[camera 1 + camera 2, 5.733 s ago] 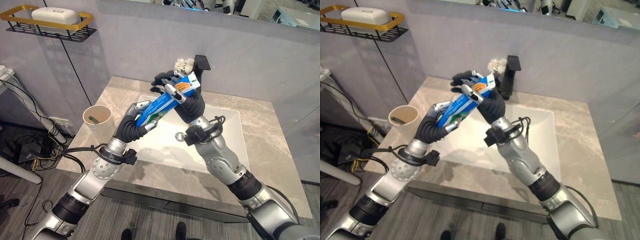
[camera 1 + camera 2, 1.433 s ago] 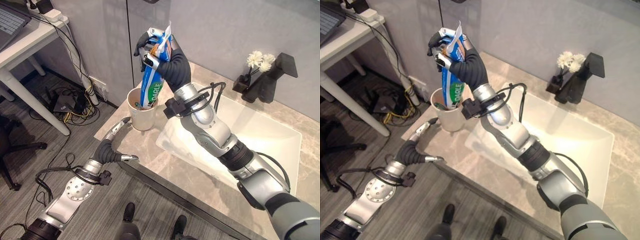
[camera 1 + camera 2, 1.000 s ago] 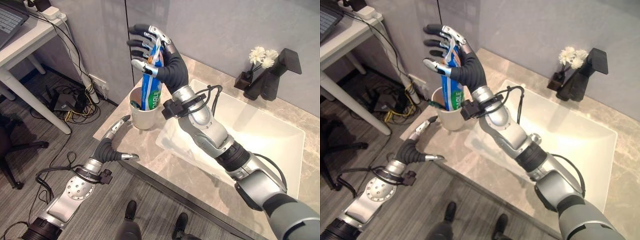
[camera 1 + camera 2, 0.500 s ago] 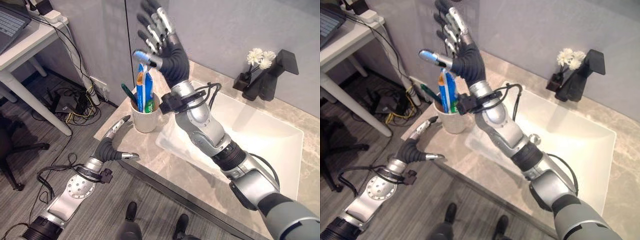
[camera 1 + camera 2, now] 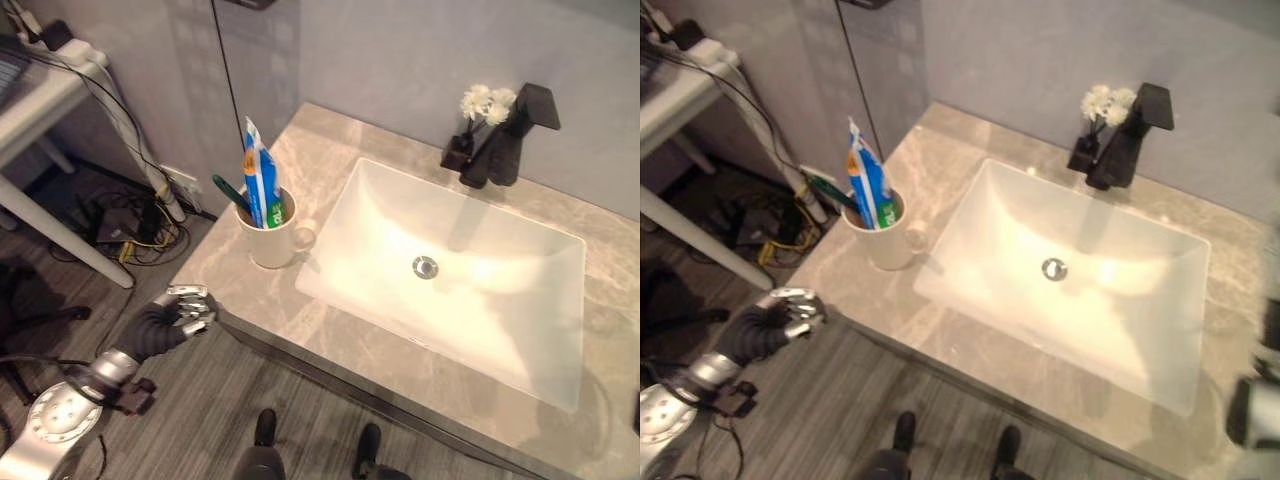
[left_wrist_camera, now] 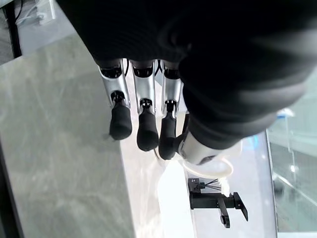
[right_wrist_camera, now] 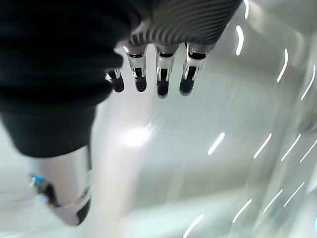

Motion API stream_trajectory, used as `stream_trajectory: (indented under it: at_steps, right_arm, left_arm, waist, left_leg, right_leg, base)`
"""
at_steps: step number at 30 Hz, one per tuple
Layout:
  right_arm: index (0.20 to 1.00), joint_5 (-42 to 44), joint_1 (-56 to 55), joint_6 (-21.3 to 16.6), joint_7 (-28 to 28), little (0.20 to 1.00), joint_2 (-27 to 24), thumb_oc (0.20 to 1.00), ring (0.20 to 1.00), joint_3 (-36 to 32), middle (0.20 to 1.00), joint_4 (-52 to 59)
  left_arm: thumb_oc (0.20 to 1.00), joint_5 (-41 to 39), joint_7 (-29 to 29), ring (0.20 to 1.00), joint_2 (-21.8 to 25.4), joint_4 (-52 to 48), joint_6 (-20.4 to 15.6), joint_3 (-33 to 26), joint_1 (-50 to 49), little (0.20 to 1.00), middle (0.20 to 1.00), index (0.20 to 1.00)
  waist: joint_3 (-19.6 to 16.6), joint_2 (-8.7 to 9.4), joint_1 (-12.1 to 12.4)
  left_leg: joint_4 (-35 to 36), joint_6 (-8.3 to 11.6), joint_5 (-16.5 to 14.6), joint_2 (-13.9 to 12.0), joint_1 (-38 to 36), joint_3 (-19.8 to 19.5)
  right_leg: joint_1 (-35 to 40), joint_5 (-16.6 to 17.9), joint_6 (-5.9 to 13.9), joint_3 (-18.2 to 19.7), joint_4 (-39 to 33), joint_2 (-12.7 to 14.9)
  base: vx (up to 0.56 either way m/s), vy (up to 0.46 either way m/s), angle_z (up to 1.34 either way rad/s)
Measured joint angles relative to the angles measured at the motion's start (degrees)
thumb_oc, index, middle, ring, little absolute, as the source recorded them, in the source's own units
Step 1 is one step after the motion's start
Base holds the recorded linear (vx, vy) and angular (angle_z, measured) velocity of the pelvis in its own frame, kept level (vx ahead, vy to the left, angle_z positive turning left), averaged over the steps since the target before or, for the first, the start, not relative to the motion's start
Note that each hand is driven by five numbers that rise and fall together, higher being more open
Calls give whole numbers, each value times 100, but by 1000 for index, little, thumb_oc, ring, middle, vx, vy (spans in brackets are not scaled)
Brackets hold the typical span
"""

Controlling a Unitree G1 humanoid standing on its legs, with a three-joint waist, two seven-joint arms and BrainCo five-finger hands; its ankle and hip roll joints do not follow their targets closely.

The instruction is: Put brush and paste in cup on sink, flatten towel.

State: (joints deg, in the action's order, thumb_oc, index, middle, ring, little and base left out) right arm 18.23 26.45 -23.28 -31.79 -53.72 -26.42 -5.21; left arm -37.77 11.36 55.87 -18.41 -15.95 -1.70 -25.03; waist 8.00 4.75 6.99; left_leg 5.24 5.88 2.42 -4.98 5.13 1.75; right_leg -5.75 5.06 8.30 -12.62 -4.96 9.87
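Standing upright in the cream cup [image 5: 270, 238] at the left end of the marble counter [image 5: 330, 345], the blue toothpaste tube [image 5: 259, 188] and the green toothbrush [image 5: 229, 193] were where you wanted them, the tube leaning a little and rising well above the rim, the brush handle angled out toward the wall side. The cup sat just beside the white sink basin [image 5: 460, 275], apart from the black faucet [image 5: 510, 140] and the small vase of white flowers [image 5: 478, 105] at the back. Your left hand [image 5: 178, 312] hung at the counter's front edge, off the stone, fingers [image 6: 141, 124] curled loosely and holding nothing. Your right hand [image 7: 74, 74] appeared in its own wrist view with fingers [image 7: 161, 69] spread open and nothing in them.
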Motion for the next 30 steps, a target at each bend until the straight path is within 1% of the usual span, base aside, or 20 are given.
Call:
stream_trajectory:
  at_steps: [1,2,3,4,6,7,8,9,11,12,13,15,16,20,21,23,26,27,28,30]
  right_arm:
    - [1000,21,-441,-15,-100,1000,68,1000,1000,-428,1000,-182]
    - [1000,98,-598,40,-242,1000,199,1000,1000,-625,1000,-376]
    - [1000,50,-1135,36,-440,1000,199,1000,1000,-955,1000,-992]
    - [1000,2,-1516,104,-485,1000,173,1000,1000,-1094,1000,-1424]
    - [1000,-13,-2128,365,-546,1000,211,1000,1000,-1114,1000,-2566]
    - [1000,-38,-2427,573,-553,1000,310,1000,1000,-1196,1000,-2753]
    - [1000,-299,-2870,674,-553,1000,469,1000,1000,-1364,1000,-2964]
    - [1000,-470,-3226,864,-575,1000,632,1000,1000,-1468,1000,-3162]
    - [1000,-659,-3577,1073,-585,1000,728,1000,1000,-1587,1000,-3422]
    - [1000,-724,-3680,1116,-586,1000,740,1000,1000,-1595,1000,-3500]
    - [1000,-783,-3796,1118,-587,1000,734,1000,1000,-1617,1000,-4020]
    - [1000,-761,-3932,1272,-554,1000,736,1000,1000,-1629,1000,-4711]
    - [1000,-708,-3956,1312,-551,1000,736,1000,1000,-1642,1000,-4878]
    - [1000,-393,-4003,1300,-509,1000,804,1000,1000,-1754,1000,-5615]
    - [1000,-139,-3987,1308,-383,1000,842,1000,1000,-1753,1000,-6003]
    - [1000,18,-4024,1261,-265,1000,882,1000,1000,-1696,1000,-6190]
    - [1000,481,-3979,1313,342,1000,1144,1000,1000,-1310,1000,-6816]
    - [1000,586,-4004,1349,665,1000,1395,1000,1000,-907,1000,-7003]
    - [1000,577,-4023,1352,848,1000,1552,1000,1000,-659,1000,-7057]
    - [1000,598,-3943,1509,1203,1000,1968,1000,1000,-387,1000,-7170]
  left_arm:
    - [200,-85,57,200,-27,-77,3,-3,27,200,200,200]
    - [200,-183,93,200,-59,-94,-4,-2,-29,200,200,200]
    - [200,-280,206,200,-73,-98,151,100,-24,200,200,200]
    - [200,-281,266,200,-85,-120,159,108,-14,200,200,200]
    - [200,-277,292,200,-168,-2,188,340,47,200,200,200]
    - [200,-272,294,200,-225,-10,196,399,71,200,200,200]
    - [200,-257,297,200,-337,-12,206,419,69,200,200,200]
    - [200,-252,272,200,-483,21,202,432,79,200,200,200]
    - [200,-216,249,200,-572,28,192,428,105,200,200,200]
    - [200,-215,241,200,-579,30,177,420,130,200,200,200]
    - [200,-206,223,200,-599,44,161,440,209,200,200,200]
    - [200,-165,180,200,-685,49,125,426,286,200,200,200]
    - [200,-137,130,200,-685,59,123,437,257,200,200,200]
    - [200,69,11,200,-686,198,115,486,233,200,200,200]
    - [200,80,3,200,-686,207,114,486,227,200,200,200]
    - [200,210,-2,200,-689,227,112,531,203,200,200,200]
    - [200,304,-53,200,-815,305,107,608,242,200,200,200]
    - [200,354,-90,200,-905,373,97,645,253,200,200,200]
    - [200,408,-114,200,-1010,400,62,642,269,200,200,200]
    - [200,456,-120,200,-1137,415,33,664,297,200,200,200]
  waist:
    - [4,-4,-19]
    - [2,-13,-57]
    - [0,-78,-174]
    - [-2,-76,-174]
    - [-3,-129,-326]
    - [14,-162,-342]
    - [20,-209,-419]
    - [15,-286,-520]
    - [-23,-404,-687]
    - [-30,-443,-742]
    - [-57,-490,-844]
    - [-57,-527,-858]
    - [-69,-546,-888]
    - [-115,-628,-940]
    - [-137,-651,-932]
    - [-154,-694,-936]
    - [-160,-685,-878]
    - [-162,-692,-853]
    - [-164,-683,-833]
    - [-171,-698,-807]
  left_leg:
    - [0,-1,1,5,12,-35]
    - [0,-1,2,8,2,-38]
    - [-1,-1,3,17,1,2]
    - [-1,-2,4,16,6,1]
    - [-1,-3,3,25,8,7]
    - [-1,-5,1,24,5,22]
    - [-1,-9,-1,28,18,39]
    - [-1,-27,-13,34,2,58]
    - [1,-46,-26,41,1,66]
    - [1,-48,-30,41,-3,74]
    - [2,-50,-31,37,-8,89]
    - [2,-51,-31,31,0,101]
    - [3,-51,-32,32,2,121]
    - [4,-55,-34,38,34,151]
    - [3,-54,-29,47,99,141]
    - [3,-54,-28,56,103,151]
    - [2,-54,-29,53,109,138]
    - [2,-55,-28,53,107,140]
    - [2,-55,-28,51,106,139]
    - [2,-55,-28,56,109,141]
  right_leg:
    - [5,-1,-1,-31,0,5]
    - [-1,3,-1,-11,2,5]
    - [-8,10,3,4,1,15]
    - [-13,11,2,5,2,12]
    - [-26,9,6,16,2,10]
    - [-39,9,6,32,2,19]
    - [-61,11,7,69,2,21]
    - [-67,13,10,96,2,11]
    - [-65,13,15,103,2,35]
    - [-65,14,15,108,2,37]
    - [-71,14,16,124,2,32]
    - [-88,13,16,135,0,29]
    - [-100,15,17,148,-1,32]
    - [-156,11,20,171,-45,43]
    - [-217,23,18,168,-42,49]
    - [-227,49,26,176,-24,61]
    - [-224,49,26,169,-6,52]
    - [-224,49,26,166,0,54]
    - [-224,48,26,164,-1,51]
    - [-226,47,27,156,-3,58]
  base:
    - [17,0,10]
    - [0,0,0]
    - [23,-2,-6]
    - [18,4,-5]
    - [17,0,-1]
    - [14,-15,-5]
    - [19,-21,-14]
    - [17,-15,-12]
    - [12,-12,-5]
    - [8,-9,-5]
    - [13,-15,-4]
    - [15,-11,-5]
    - [13,-3,-8]
    - [9,-5,-3]
    - [0,0,0]
    - [0,0,0]
    - [0,0,0]
    - [0,0,0]
    - [0,0,0]
    - [5,-23,0]
